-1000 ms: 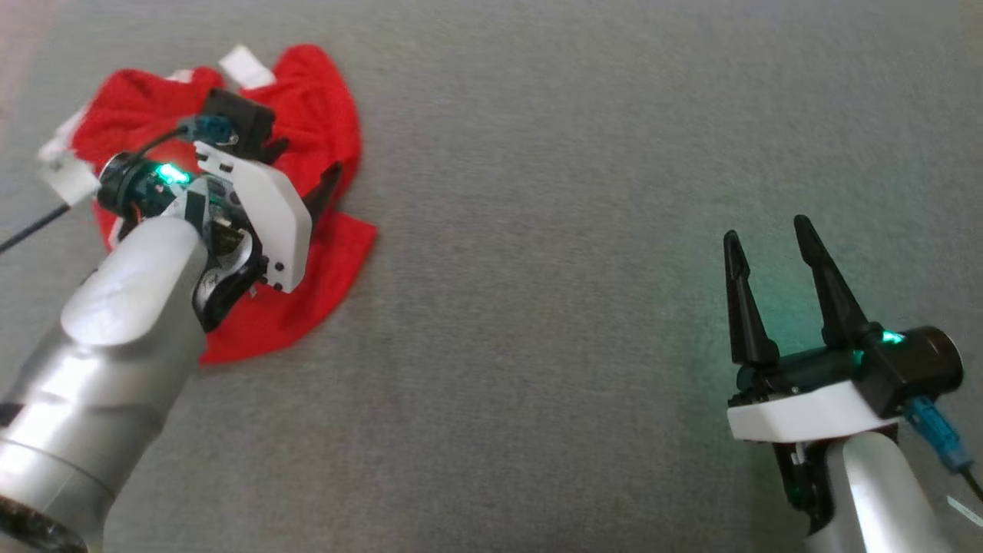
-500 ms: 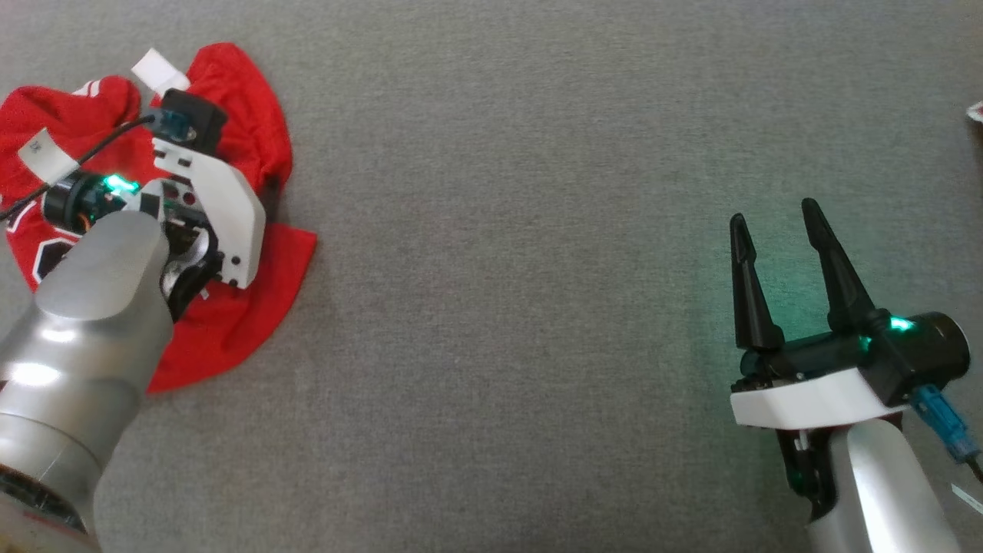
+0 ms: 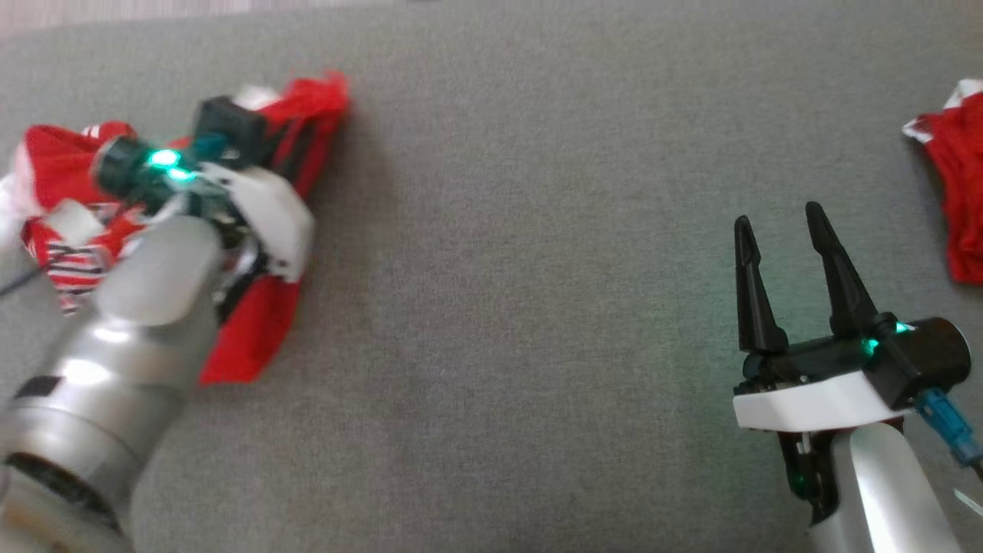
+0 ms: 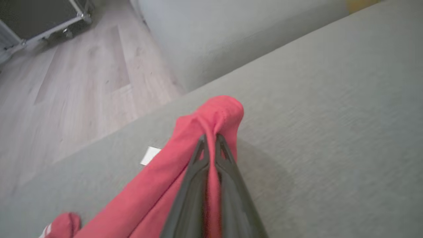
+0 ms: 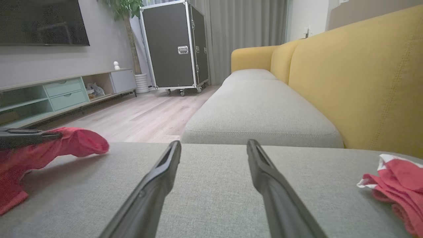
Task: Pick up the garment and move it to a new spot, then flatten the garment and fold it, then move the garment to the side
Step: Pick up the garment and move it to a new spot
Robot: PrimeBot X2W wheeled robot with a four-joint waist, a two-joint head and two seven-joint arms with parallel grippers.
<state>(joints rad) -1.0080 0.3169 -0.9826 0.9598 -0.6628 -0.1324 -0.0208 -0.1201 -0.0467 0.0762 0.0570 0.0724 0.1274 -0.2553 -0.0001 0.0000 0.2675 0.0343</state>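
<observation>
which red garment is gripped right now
The red garment on the robot's left: the left gripper is shut on a fold of it. The other red garment lies loose at far right.

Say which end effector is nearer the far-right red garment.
Right. The right end effector sits open just left of the far-right garment; the left end effector, far across, grips the other garment.

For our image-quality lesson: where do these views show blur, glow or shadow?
Head view: the left gripper and garment are motion-blurred; the right gripper is sharp, its green light tinting the cushion. Left wrist view: soft, with shadow beside the garment. Right wrist view: sharpest.
</observation>
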